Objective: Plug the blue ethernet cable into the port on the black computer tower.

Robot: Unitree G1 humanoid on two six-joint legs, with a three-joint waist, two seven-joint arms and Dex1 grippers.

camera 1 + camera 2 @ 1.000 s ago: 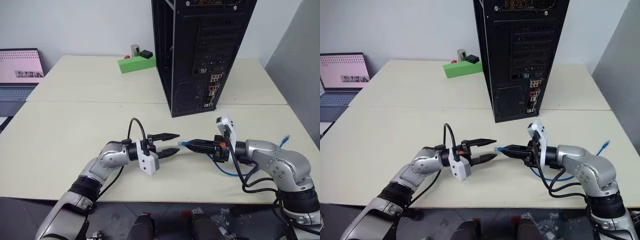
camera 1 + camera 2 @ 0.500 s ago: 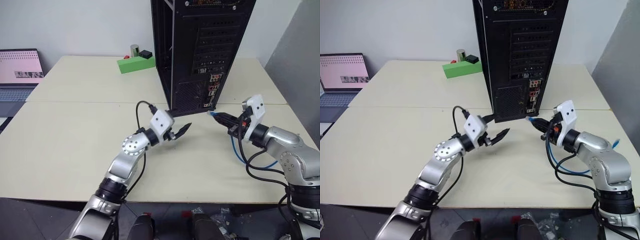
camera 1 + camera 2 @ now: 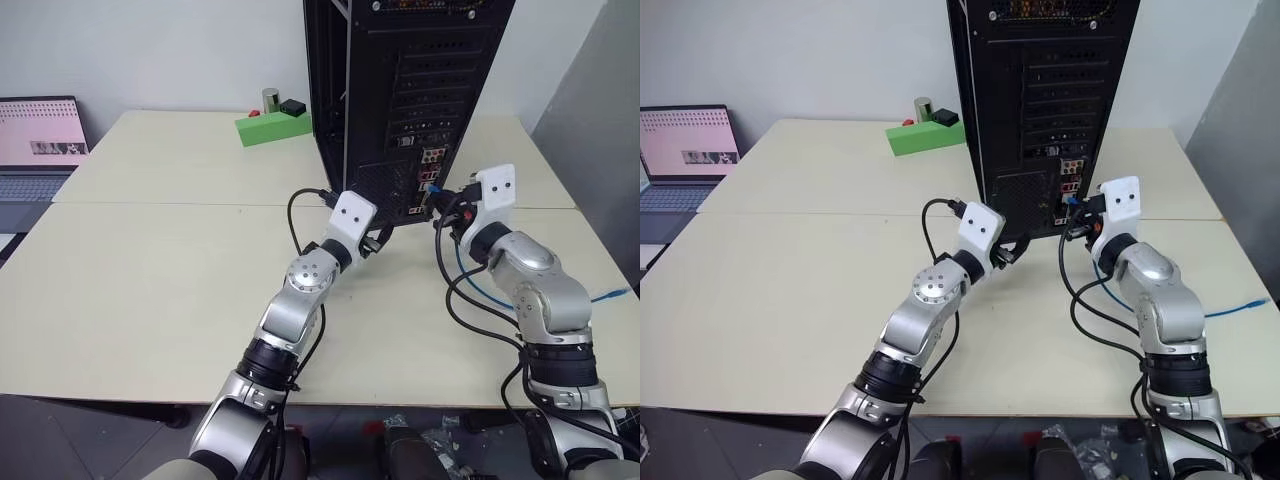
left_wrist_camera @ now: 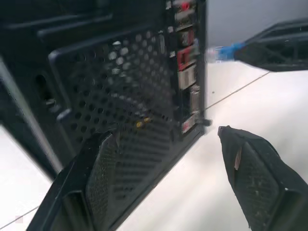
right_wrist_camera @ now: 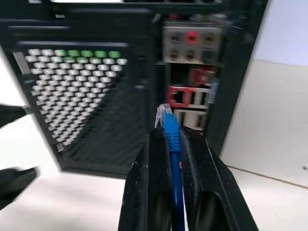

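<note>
The black computer tower [image 3: 400, 100] stands upright at the middle of the table, its rear panel facing me. Low on that panel is a cluster of connectors with a red-framed port [image 5: 179, 96]. My right gripper [image 5: 172, 137] is shut on the blue ethernet cable [image 5: 171, 132], whose clear plug pokes out beyond the fingertips. In the left wrist view the plug [image 4: 222, 52] hangs a short gap away from the connectors. The rest of the cable [image 3: 490, 295] trails over the table to the right. My left gripper [image 4: 166, 139] is open and holds nothing, just in front of the tower's lower mesh vent.
A laptop [image 3: 40, 140] sits open at the far left. A green box [image 3: 272, 127] with small items on it lies behind the tower's left side. A grey panel [image 3: 600, 120] rises along the right edge of the table.
Both arms have swung forward from mid-table to the tower's rear. The right gripper carried the plug up to the connector cluster. The left gripper rolled over and opened a little wider.
</note>
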